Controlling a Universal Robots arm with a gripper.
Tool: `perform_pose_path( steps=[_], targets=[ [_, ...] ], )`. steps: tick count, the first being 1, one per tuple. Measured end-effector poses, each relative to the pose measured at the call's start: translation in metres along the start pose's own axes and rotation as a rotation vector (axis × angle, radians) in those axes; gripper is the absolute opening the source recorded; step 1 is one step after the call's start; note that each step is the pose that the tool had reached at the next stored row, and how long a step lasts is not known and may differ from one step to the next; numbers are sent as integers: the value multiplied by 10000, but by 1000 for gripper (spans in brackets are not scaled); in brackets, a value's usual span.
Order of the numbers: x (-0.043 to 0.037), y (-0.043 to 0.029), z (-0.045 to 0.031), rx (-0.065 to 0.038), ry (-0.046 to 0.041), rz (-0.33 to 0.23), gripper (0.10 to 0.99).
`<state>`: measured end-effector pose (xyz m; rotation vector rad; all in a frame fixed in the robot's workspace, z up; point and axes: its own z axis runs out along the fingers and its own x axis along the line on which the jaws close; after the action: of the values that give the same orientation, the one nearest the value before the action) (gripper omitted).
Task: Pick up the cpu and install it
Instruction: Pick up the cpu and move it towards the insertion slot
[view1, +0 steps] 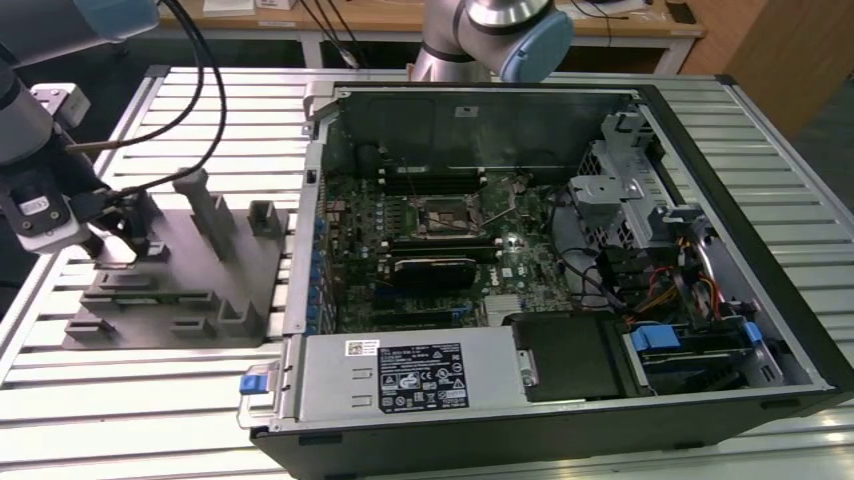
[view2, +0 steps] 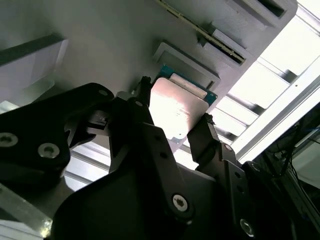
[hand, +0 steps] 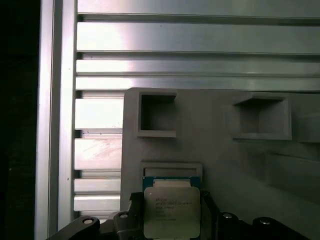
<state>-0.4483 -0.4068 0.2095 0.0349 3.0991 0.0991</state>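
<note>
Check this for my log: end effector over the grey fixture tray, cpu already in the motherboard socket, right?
No: the cpu is at the grey fixture tray, by the end effector; both wrist views show it.

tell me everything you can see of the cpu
The cpu is a small flat square chip: a shiny silver-grey metal lid with faint print, over a thin green board edge. It sits at a shallow pocket of the grey fixture, and the hand clamps two opposite edges, seen in both wrist views.
</note>
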Motion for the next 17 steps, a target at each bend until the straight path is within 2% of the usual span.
perform_pose_path(
  steps=[6,13,17],
  targets=[
    [-4,7,-109,0,0,0,541],
    [-8,12,-187,-1,-1,-1,541],
    [-10,17,-261,0,-1,0,541]
  ],
)
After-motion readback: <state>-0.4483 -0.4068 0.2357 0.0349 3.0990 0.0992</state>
